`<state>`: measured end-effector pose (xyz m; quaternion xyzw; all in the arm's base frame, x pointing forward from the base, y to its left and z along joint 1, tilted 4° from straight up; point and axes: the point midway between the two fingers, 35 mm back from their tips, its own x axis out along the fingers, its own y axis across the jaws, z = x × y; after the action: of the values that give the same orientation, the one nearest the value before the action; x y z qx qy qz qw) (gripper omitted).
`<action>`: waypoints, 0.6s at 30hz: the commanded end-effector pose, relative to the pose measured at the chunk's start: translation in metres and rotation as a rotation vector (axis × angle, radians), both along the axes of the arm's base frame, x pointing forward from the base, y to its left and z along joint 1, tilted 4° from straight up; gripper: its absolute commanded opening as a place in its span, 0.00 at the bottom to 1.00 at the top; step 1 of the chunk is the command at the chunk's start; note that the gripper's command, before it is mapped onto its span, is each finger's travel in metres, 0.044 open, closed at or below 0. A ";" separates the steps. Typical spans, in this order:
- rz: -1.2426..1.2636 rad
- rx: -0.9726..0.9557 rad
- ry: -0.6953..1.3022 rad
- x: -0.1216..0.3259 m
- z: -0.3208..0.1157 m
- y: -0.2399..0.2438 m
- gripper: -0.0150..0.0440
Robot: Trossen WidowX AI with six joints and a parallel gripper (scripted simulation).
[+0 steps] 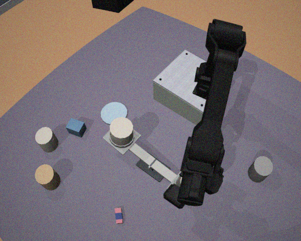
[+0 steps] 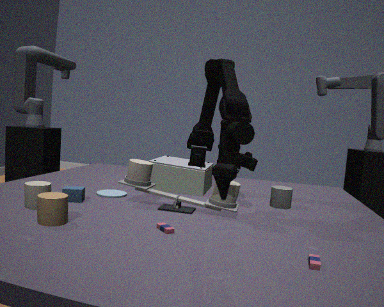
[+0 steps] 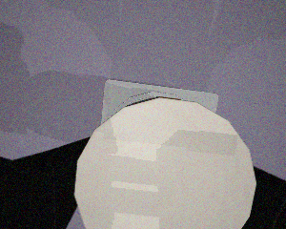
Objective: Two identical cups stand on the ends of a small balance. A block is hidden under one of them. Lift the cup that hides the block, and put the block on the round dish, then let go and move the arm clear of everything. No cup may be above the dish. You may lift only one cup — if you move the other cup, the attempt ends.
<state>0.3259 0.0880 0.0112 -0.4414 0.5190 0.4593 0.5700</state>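
Note:
The balance (image 1: 143,153) (image 2: 192,200) tilts, its end under my gripper low and its other end raised. One cream cup (image 1: 121,129) (image 2: 139,170) stands upside down on the raised end, near the round pale-blue dish (image 1: 114,111) (image 2: 111,193). The other cream cup (image 2: 234,190) (image 3: 167,167) is on the low end, mostly hidden by the arm in the top view. My gripper (image 2: 224,197) (image 3: 155,147) is shut on this cup, a black finger on each side. The cup still sits on its end plate (image 3: 207,100). The hidden block is not visible. The dish is bare.
A large box (image 1: 176,75) (image 2: 182,178) stands behind the balance. A blue block (image 1: 75,127), a white cylinder (image 1: 45,137) and a tan cylinder (image 1: 45,176) lie beyond the raised end. A grey cylinder (image 1: 261,167) stands on the opposite side. Small pink-and-blue bars (image 2: 165,228) (image 2: 314,261) lie in front.

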 end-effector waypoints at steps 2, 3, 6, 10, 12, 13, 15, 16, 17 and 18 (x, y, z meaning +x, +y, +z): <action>-0.002 0.000 -0.011 0.003 0.009 0.000 0.25; -0.002 0.000 -0.011 0.003 0.010 0.000 0.25; -0.002 0.000 -0.011 0.004 0.014 0.000 0.25; -0.002 0.000 -0.011 0.004 0.019 0.000 0.25; -0.002 0.000 -0.011 0.004 0.022 -0.001 0.25; -0.002 0.000 -0.011 0.004 0.023 -0.001 0.25; -0.002 0.000 -0.011 0.005 0.025 -0.001 0.25; -0.002 0.000 -0.011 0.005 0.027 -0.001 0.25; -0.002 0.000 -0.011 0.005 0.028 -0.001 0.25; -0.002 0.000 -0.011 0.005 0.029 -0.001 0.25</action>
<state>0.3270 0.0861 0.0318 -0.4403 0.5233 0.4580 0.5679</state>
